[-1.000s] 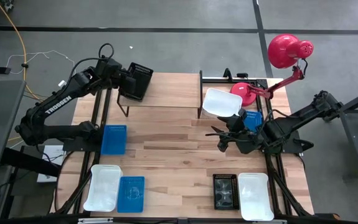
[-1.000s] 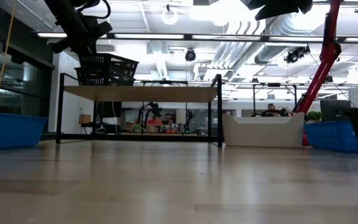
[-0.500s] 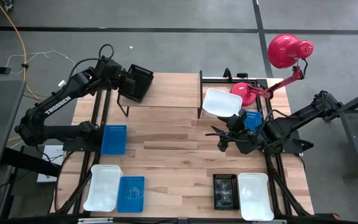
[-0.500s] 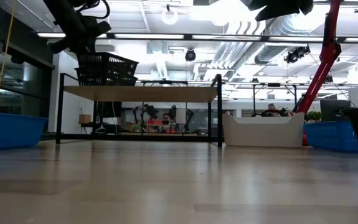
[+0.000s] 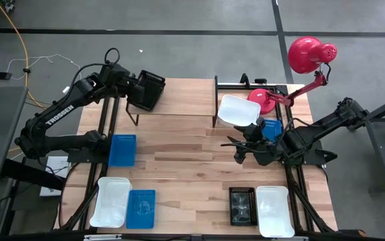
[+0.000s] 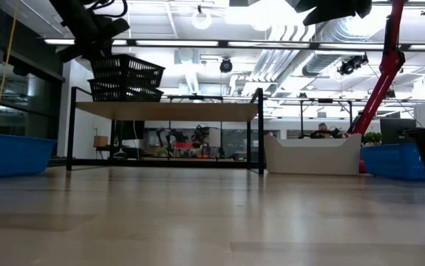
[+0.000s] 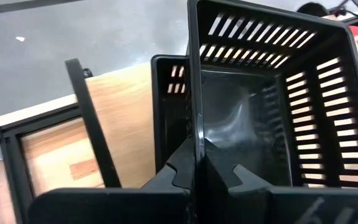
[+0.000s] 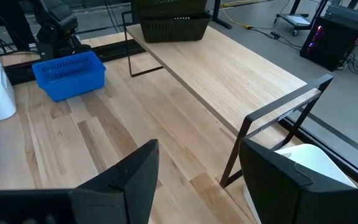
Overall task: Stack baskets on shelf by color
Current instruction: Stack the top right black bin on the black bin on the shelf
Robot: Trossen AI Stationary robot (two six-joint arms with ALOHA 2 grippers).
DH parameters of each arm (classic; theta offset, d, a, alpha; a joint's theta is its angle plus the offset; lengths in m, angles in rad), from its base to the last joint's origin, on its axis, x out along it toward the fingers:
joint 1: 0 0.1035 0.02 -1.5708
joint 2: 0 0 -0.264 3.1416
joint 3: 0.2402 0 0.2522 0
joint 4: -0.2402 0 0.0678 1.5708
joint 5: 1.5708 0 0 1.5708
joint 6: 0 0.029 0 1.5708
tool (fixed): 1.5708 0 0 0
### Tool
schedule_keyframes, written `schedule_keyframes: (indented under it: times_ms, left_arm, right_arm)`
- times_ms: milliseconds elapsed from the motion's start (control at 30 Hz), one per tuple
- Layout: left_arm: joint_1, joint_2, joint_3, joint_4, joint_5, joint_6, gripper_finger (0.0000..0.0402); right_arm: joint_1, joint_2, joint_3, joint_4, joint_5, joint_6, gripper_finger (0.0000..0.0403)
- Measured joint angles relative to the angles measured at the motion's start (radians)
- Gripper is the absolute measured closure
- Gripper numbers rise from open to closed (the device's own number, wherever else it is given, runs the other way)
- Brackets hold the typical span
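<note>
black basket [image 7: 272,99]: glossy slotted plastic | shelf [image 5: 179,100]: matt pale wood

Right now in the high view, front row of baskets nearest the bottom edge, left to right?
white basket → blue basket → black basket → white basket

The shelf [image 5: 175,100] stands at the desk's [image 5: 192,161] far edge; one basket [image 5: 150,88] hangs tilted over another at its left end.
</note>
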Motion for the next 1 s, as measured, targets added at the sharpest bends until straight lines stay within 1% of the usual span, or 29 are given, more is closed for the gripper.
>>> schedule_keyframes:
  times_ms: [233,400,900,1000]
  left_arm:
    - [-0.001,0.000,0.000,-0.001,0.009,-0.003,0.0401]
    - [-0.001,0.001,0.000,-0.001,0.050,-0.019,0.0401]
    - [-0.001,0.001,0.000,0.001,0.046,0.008,0.0401]
    - [-0.001,0.001,0.000,0.006,0.012,0.009,0.0397]
  right_arm:
    - [0.000,0.000,0.000,0.000,-0.005,0.000,0.0194]
    - [0.000,0.000,0.000,-0.003,-0.020,0.000,0.0194]
    - [0.000,0.000,0.000,-0.023,-0.011,0.017,0.0194]
    - [0.000,0.000,0.000,-0.023,-0.011,0.016,0.0194]
